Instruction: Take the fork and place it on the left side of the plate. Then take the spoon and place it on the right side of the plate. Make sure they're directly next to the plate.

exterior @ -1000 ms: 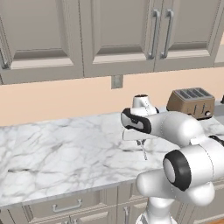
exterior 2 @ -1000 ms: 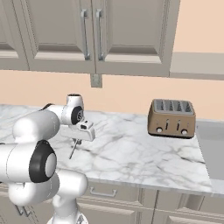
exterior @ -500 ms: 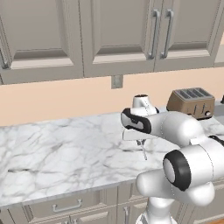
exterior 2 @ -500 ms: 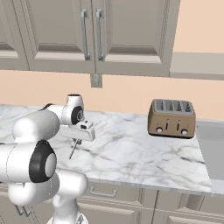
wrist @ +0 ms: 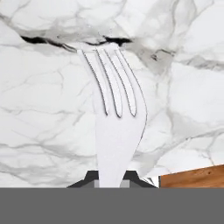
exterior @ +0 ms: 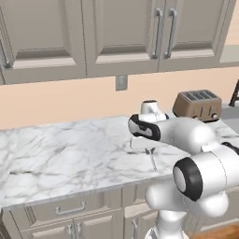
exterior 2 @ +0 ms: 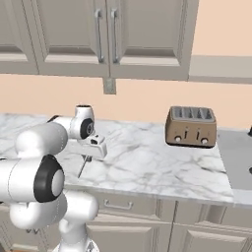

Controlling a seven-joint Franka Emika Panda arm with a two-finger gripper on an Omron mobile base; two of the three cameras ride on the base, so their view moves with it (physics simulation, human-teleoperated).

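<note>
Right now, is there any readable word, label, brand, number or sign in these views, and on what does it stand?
None: no readable text anywhere.
Toaster: front knobs bear no legible marks.
Wall outlet: blank plate.
Fork in the gripper: no stamp visible.

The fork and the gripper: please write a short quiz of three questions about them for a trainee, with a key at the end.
1. True or false: the gripper is shut on the fork.
2. In the hand view, which way do the prongs point? A) away from the finger tips, over the marble counter; B) back toward the finger tips; C) into a toaster slot.
3. Fill in: in the right base view, the brown appliance standing on the counter to the right of the arm is a ____.

Key:
1. True; the handle runs down between the finger tips.
2. A.
3. toaster.
</note>
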